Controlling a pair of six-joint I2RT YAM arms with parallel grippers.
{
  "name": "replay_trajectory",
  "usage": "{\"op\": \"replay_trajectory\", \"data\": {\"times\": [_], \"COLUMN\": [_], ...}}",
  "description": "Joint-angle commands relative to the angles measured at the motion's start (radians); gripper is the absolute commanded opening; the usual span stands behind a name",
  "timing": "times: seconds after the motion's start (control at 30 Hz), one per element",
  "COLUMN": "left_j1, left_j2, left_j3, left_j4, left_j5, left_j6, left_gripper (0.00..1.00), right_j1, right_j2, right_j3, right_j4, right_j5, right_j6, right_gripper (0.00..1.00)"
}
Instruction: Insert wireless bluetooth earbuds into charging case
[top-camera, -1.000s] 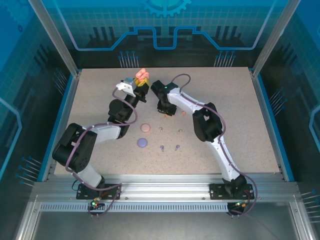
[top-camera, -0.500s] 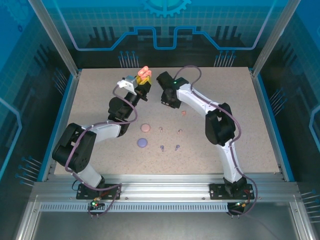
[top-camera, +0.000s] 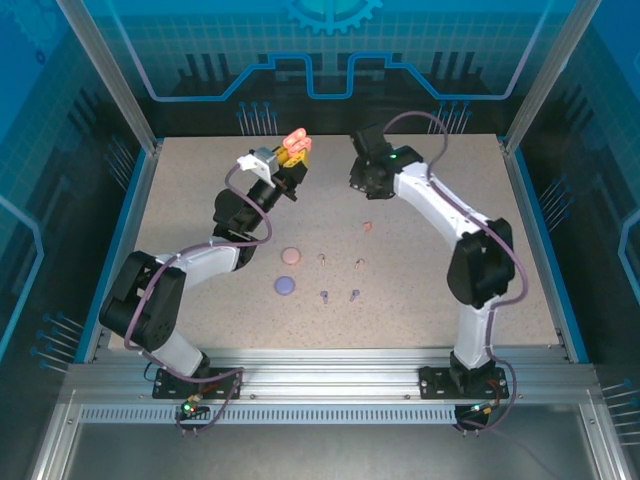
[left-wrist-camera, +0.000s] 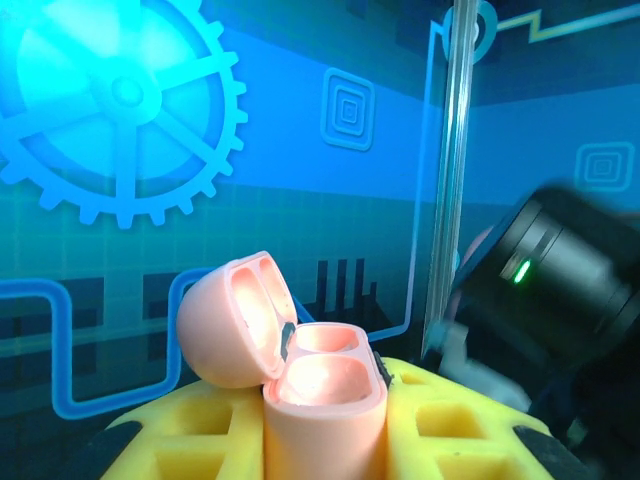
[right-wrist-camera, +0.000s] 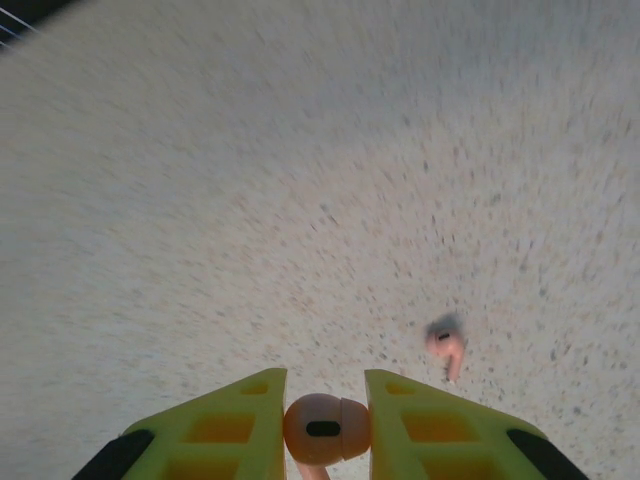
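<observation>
My left gripper is shut on an open coral charging case, held upright off the table with its lid flipped back and both wells bare. The case hangs over the table's far middle. My right gripper is shut on a coral earbud, raised above the table a little to the right of the case, at the far middle. The other coral earbud lies on the table below.
A pale pink closed case and a purple closed case lie mid-table. Two pale pink buds and two purple buds lie beside them. The right arm's black wrist looms close to the held case.
My right gripper has lifted off the table with the coral earbud and swung right and toward the far edge. The left gripper has nudged the open case slightly right.
</observation>
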Motion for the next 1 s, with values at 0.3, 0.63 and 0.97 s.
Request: {"op": "replay_trajectory", "data": {"times": [0.3, 0.63, 0.97], "left_j1": [-0.049, -0.092, -0.127], "left_j2": [0.024, 0.067, 0.082], "left_j3": [0.062, 0.091, 0.116], "left_j4": [0.059, 0.078, 0.075], "left_j5": [-0.031, -0.037, -0.055], "left_j6": [0.109, 0.15, 0.213], "left_gripper": [0.0, 0.0, 0.0], "right_j1": [0.047, 0.134, 0.171], "right_j2": [-0.375, -0.497, -0.486], "right_j3": [-0.191, -0.375, -0.472], "right_j4": [0.515, 0.877, 1.078], "right_j5": [-0.086, -0.194, -0.21], "right_j6": [-0.247, -0.355, -0.298], "right_gripper": [0.24, 0.23, 0.23]}}
